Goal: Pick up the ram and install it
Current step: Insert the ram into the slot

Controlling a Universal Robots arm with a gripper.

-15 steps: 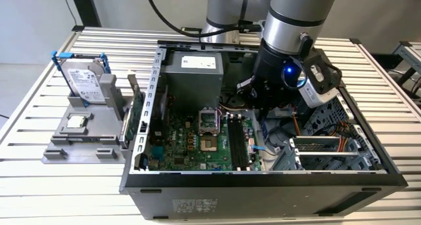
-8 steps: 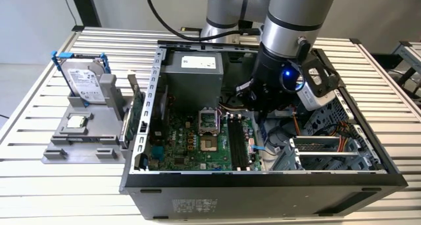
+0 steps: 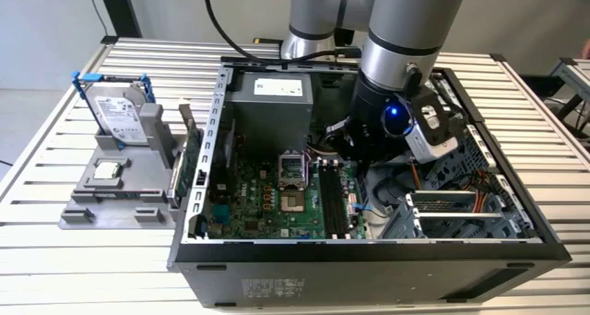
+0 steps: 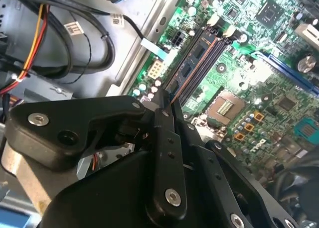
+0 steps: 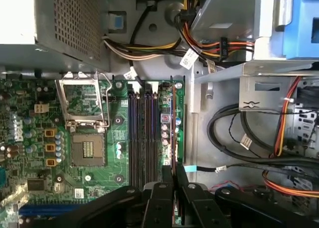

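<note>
Dark, thin ram [image 5: 173,128] shows edge-on in the first wrist view with a coppery edge. Its long axis runs parallel to the black memory slots [image 5: 142,133], just beside them on the green motherboard's [image 5: 114,158] outer side. It is pinched near its middle between the matte black gripper's [image 5: 174,174] clamped fingers, and the rest projects on both sides of them. Grey sheet-metal case [image 3: 218,142] surrounds it.

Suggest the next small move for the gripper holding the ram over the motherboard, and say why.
Probably ease the ram straight down. The gripper is shut on it edge-on, and it runs parallel to the empty memory slots, apparently not yet seated. Whether it sits over one slot I cannot tell, so a small sideways correction may be needed.
</note>
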